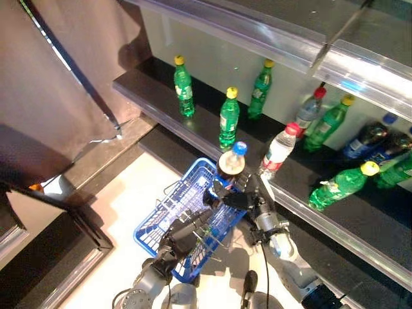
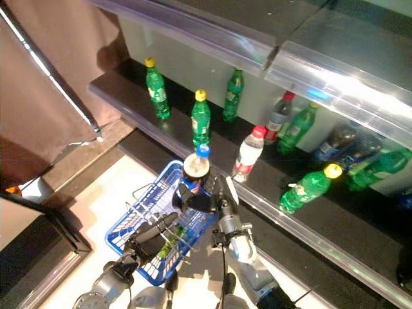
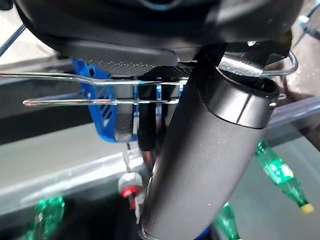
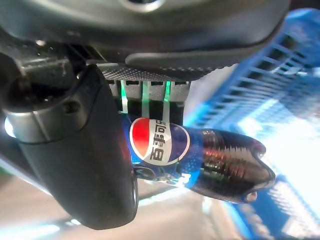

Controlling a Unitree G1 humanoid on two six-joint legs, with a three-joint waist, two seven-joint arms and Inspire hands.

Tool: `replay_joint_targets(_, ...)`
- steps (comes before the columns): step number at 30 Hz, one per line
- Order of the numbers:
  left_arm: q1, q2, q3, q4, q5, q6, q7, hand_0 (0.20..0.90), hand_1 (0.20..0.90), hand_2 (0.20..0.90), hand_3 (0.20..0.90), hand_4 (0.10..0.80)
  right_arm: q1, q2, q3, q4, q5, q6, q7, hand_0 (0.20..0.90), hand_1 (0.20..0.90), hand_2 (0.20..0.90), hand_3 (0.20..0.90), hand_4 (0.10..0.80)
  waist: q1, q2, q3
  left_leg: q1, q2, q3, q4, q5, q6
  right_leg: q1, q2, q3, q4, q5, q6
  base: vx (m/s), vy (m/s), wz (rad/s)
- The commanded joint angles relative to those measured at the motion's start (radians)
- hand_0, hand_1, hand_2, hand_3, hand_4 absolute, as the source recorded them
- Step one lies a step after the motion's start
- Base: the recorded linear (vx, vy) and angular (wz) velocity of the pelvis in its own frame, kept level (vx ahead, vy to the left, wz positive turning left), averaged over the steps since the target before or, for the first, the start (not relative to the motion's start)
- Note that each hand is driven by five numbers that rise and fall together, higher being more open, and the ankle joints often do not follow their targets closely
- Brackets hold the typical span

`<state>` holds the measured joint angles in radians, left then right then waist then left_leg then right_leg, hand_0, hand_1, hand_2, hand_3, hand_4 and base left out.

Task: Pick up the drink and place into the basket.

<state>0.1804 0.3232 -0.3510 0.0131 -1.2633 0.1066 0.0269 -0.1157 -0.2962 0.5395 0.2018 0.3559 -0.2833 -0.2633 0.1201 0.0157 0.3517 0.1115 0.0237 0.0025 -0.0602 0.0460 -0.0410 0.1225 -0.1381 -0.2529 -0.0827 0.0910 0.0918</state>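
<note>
My right hand (image 1: 243,196) is shut on a dark cola bottle (image 1: 231,165) with a blue cap and blue label, held upright over the far right corner of the blue basket (image 1: 161,222). In the right wrist view the thumb (image 4: 80,165) and fingers wrap the bottle (image 4: 200,157), with the basket's blue mesh (image 4: 280,85) behind it. My left hand (image 1: 183,237) is shut on the basket's thin wire handles (image 3: 100,90) and holds the basket up in front of me. A green bottle lies inside the basket (image 2: 168,248).
A black shelf (image 1: 154,87) runs across the back, with green bottles (image 1: 228,118) standing on it, a clear bottle with a red cap (image 1: 279,149) and a green bottle standing near the front edge. A glass shelf (image 1: 270,38) hangs above. A brown curtain (image 1: 58,77) is at the left.
</note>
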Motion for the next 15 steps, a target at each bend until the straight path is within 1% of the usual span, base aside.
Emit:
replay_joint_targets(1,-0.125,-0.043,-0.043,-0.319,-0.060,-0.072,-0.217,0.300,0.300,0.300,0.200,0.100,-0.165,0.059,0.007,-0.084,-0.052,-0.155,-0.015,0.300,0.300,0.300,0.200,0.100,-0.003,0.030,-0.135,-0.058,-0.068,0.007,0.085,-0.059,0.045,-0.023,0.005,0.055,0.108,-0.091,0.021,0.005,0.035,0.22)
replay_joint_targets(4,-0.132,-0.047,-0.052,-0.320,-0.089,-0.062,-0.243,0.300,0.300,0.300,0.200,0.100,-0.177,0.066,0.023,-0.036,-0.092,-0.137,-0.036,0.300,0.300,0.300,0.200,0.100,0.004,0.032,-0.133,-0.066,-0.073,0.004,0.088,-0.058,0.050,-0.028,0.000,0.049,0.112,-0.089,0.022,0.008,0.024,0.11)
replay_joint_targets(7,-0.132,-0.055,-0.053,-0.317,-0.089,-0.063,-0.309,0.300,0.300,0.300,0.200,0.100,-0.174,0.066,0.036,0.030,-0.126,-0.122,-0.049,0.300,0.300,0.300,0.200,0.100,0.011,0.032,-0.133,-0.075,-0.075,0.004,0.096,-0.060,0.053,-0.035,-0.005,0.045,0.117,-0.089,0.022,0.003,0.005,0.01)
replay_joint_targets(11,-0.136,-0.057,-0.050,-0.328,-0.099,-0.045,-0.363,0.300,0.300,0.300,0.200,0.100,-0.171,0.073,0.033,0.130,-0.098,-0.122,-0.051,0.300,0.300,0.300,0.200,0.100,0.023,0.033,-0.125,-0.086,-0.078,-0.004,0.104,-0.062,0.057,-0.038,-0.009,0.039,0.120,-0.088,0.020,-0.008,-0.005,0.05)
replay_joint_targets(15,-0.166,-0.061,-0.057,-0.322,-0.108,-0.025,-0.402,0.300,0.300,0.300,0.200,0.100,-0.203,0.084,0.038,0.236,-0.042,-0.090,-0.027,0.300,0.300,0.300,0.200,0.100,0.035,0.034,-0.110,-0.100,-0.082,-0.012,0.109,-0.062,0.058,-0.044,-0.011,0.032,0.118,-0.085,0.017,-0.053,-0.017,0.15)
